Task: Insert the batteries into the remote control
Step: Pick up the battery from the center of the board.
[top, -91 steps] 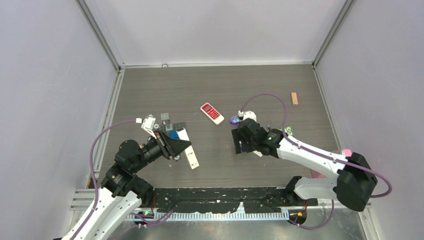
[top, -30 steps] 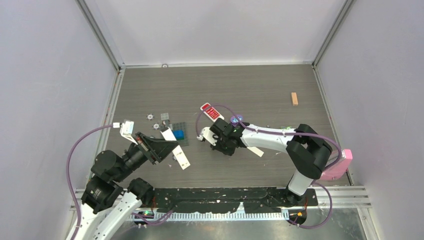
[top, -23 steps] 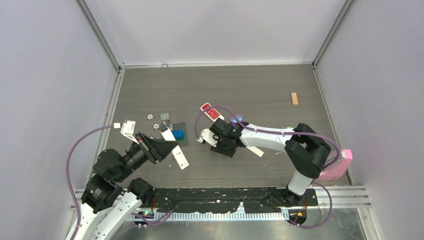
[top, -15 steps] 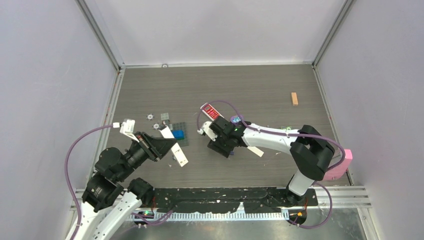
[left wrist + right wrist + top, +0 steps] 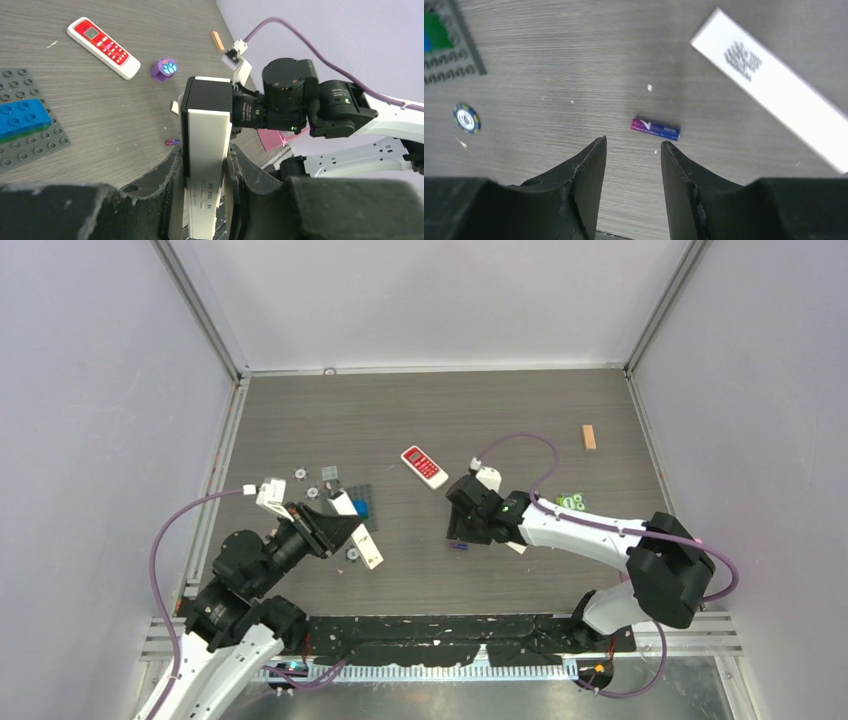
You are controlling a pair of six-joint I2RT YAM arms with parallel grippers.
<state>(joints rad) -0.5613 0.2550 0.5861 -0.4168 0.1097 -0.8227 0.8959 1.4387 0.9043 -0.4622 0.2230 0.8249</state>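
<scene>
Dull grey wood-grain worktop (image 5: pixel 400 410), pale walls on three sides. The right fingers (image 5: pixel 589 165) stand parted with nothing between them, hanging low over the boards. Just beyond their tips, in line with the gap and a shade toward the right-hand one, lies a blue-purple battery (image 5: pixel 655 128), flat on the wood, touched by nothing, its length set across the gap. I'd judge it light, stiff and slick, a round thing that will roll or squirt away if nudged; better taken across the middle of the barrel, so the wrist looks to want turning before the pads meet its long sides rather than its ends. Farther out to the right lies a flat white strip (image 5: pixel 774 90) with a ribbed patch, perhaps the battery cover; to the left, a small round token (image 5: pixel 466 117) and the corner of a grey studded baseplate (image 5: pixel 449 55). Across the worktop the left fingers (image 5: pixel 172 175) are clamped on the white body of the remote control (image 5: pixel 205 130); its black end juts clear away from the other arm, well apart from the battery.
</scene>
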